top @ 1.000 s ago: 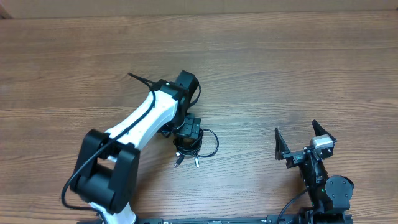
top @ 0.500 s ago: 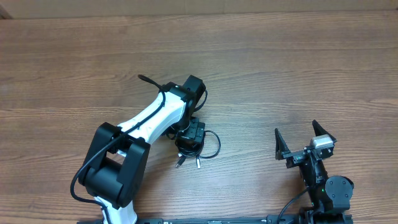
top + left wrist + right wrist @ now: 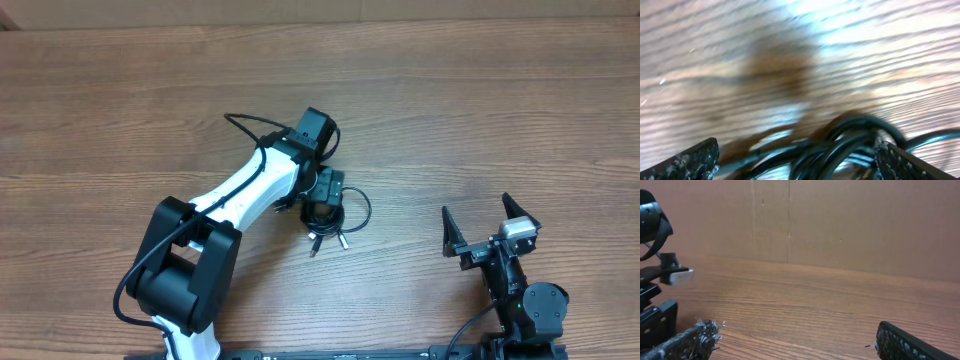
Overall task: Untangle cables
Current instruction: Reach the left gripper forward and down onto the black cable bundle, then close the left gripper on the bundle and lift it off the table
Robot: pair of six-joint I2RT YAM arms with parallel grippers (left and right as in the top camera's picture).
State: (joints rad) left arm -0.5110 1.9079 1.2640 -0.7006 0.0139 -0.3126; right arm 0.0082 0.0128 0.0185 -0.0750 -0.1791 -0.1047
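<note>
The cables [image 3: 357,213] lie in a small black coiled bundle on the wooden table, with silver-tipped plug ends [image 3: 328,241] poking toward the front. My left gripper [image 3: 323,208] points down right over the bundle, hiding most of it. In the left wrist view the blurred cables [image 3: 850,145] loop between the wide-apart fingers [image 3: 690,160], nearer the right one; the left gripper [image 3: 797,162] is open. My right gripper [image 3: 483,222] stands open at the front right, far from the cables, with only bare wood between its fingertips [image 3: 910,342].
A brown cardboard wall [image 3: 840,225] runs along the far edge of the table [image 3: 500,110]. The left arm's own thick black wire [image 3: 250,122] arcs above its white link. The right arm's base [image 3: 525,305] sits at the front right.
My left gripper has moved right and slightly away from the front edge. The cable bundle has shifted the same way beneath it. The right arm has stayed still.
</note>
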